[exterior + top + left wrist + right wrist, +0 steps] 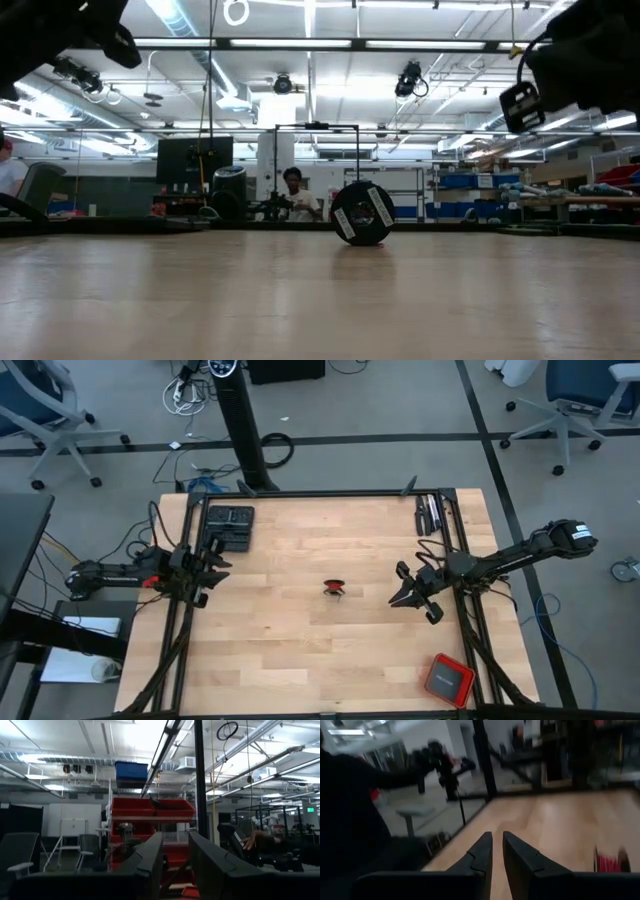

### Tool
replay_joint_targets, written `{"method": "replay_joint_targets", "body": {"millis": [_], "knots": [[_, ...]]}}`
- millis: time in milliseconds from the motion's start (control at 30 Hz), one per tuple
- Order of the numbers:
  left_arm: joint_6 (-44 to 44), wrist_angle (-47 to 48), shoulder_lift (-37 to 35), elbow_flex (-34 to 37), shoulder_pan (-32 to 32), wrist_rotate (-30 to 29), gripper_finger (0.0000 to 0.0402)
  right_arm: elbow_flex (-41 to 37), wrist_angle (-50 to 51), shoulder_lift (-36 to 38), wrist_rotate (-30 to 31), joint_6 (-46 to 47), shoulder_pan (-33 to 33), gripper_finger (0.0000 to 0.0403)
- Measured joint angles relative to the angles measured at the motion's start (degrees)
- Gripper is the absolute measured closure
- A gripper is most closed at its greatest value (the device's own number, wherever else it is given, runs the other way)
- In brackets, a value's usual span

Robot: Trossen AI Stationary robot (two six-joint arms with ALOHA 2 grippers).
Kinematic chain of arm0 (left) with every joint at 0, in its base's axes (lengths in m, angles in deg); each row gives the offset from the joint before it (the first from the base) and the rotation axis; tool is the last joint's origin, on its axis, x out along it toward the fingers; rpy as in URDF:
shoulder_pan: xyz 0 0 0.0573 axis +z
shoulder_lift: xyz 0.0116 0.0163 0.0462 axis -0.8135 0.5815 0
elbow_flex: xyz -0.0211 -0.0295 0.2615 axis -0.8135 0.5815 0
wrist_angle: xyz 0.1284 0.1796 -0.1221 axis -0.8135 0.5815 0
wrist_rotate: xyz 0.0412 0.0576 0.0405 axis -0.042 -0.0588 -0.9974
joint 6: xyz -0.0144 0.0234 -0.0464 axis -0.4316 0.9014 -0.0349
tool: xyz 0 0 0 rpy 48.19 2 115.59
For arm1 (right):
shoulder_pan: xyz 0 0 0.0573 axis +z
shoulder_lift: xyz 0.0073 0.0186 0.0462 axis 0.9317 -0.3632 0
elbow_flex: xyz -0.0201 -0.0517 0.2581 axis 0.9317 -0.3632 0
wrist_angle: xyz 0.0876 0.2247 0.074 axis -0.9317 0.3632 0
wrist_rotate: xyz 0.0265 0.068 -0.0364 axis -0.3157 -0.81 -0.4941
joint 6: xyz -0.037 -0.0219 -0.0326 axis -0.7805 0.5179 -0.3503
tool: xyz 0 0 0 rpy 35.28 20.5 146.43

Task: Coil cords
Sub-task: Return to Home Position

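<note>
The red cord (334, 588) is wound tight as a small bundle on a dark-flanged spool (362, 212), no loose loops trailing. The spool stands on its rim near the middle of the table (300, 660), well apart from every edge.

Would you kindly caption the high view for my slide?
Coiled red cord lies between left claw and right claw, neither touching it.
</note>
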State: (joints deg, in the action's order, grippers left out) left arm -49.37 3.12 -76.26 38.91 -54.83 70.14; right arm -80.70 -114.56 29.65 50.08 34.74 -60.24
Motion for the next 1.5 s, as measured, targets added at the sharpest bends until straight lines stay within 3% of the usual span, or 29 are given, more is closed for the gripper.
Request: {"method": "replay_joint_targets", "body": {"millis": [133, 533, 767, 1033, 1167, 1500], "knots": [[-0.01, 10.49, -5.91, 0.02, 0.02, 0.0, 0.0303, 0.0, 5.68, 0.0, 0.02, 0.0, 0.0, 0.0357], [0.0, 13.9, -5.84, 0.02, 0.02, 0.02, 0.0303, -0.02, 12.44, 6.46, 0.0, 0.0, -0.02, 0.0357], [0.0, 16.22, -5.87, 0.04, 0.07, 0.0, 0.0303, -0.04, 29.41, 10.86, 0.09, 0.01, -0.04, 0.0357], [0.0, 29.68, -5.85, 0.04, 0.09, -0.08, 0.0303, -0.04, 38.64, 12.82, 0.11, 0.01, -0.07, 0.0357], [-0.01, 33.53, -5.81, 0.04, 0.11, -1.35, 0.0303, -0.07, 48.23, 12.68, 0.28, 0.03, -0.09, 0.0357], [0.0, 33.81, -5.79, 0.07, 0.44, -3.43, 0.0303, -0.09, 48.22, 11.7, 2.0, 0.02, -2.0, 0.0357]]}}
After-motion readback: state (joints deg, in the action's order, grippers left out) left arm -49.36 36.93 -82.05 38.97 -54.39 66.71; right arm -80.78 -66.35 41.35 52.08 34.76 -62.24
